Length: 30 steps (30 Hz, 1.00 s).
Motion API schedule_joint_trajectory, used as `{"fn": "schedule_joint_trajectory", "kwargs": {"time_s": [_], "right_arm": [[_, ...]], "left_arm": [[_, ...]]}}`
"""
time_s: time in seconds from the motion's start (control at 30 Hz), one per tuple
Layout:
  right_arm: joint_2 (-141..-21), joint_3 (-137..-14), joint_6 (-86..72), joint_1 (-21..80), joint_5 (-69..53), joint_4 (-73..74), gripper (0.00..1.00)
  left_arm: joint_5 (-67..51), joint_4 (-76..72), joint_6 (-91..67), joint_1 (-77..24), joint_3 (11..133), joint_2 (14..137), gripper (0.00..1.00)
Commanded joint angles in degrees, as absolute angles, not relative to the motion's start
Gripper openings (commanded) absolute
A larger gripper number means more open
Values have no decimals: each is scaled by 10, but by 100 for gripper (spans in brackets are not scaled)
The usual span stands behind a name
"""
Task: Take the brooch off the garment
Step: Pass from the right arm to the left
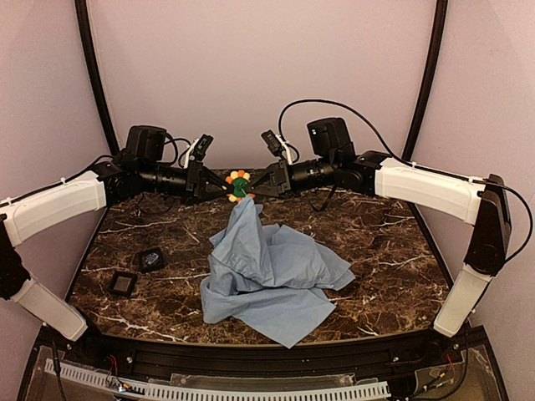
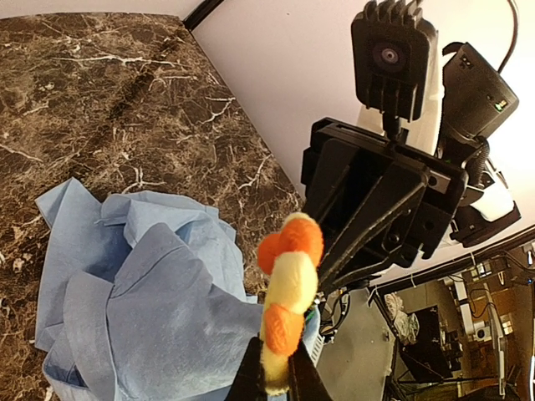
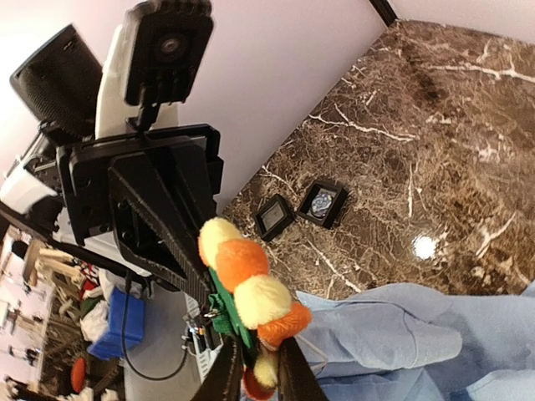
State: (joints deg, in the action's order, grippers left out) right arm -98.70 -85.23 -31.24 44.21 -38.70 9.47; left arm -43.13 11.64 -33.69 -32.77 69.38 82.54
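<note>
Where the two arms meet above the table: left gripper, jaws together, pinched on the brooch; right gripper, fingers flanking the brooch's lower petals and the cloth behind, clamped or loose cannot be told. Item sits aloft, the garment hanging from it, the rest pooled on the marble. Handling, advised: left holds the flower firm, right anchors cloth close behind the pin, draw apart straight and slowly lest thin fabric tear. Surface dark, white-veined; two black square pads near left; pale lilac walls.
</note>
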Motion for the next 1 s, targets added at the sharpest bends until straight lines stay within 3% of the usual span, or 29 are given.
{"fn": "schedule_joint_trajectory", "kwargs": {"time_s": [0.0,0.13,0.37,0.67,0.97], "right_arm": [[-964,-840,-324,444,-388,59,27],[-951,-818,-335,445,-397,37,48],[-931,-786,-334,453,-403,32,69],[-948,-792,-321,474,-388,56,70],[-914,-733,-382,446,-394,-53,67]], "left_arm": [[-436,88,-355,-332,683,815,1],[-430,72,-367,-332,679,810,1],[-411,67,-374,-332,677,808,1],[-406,58,-384,-332,676,808,1],[-407,40,-393,-332,660,798,1]]}}
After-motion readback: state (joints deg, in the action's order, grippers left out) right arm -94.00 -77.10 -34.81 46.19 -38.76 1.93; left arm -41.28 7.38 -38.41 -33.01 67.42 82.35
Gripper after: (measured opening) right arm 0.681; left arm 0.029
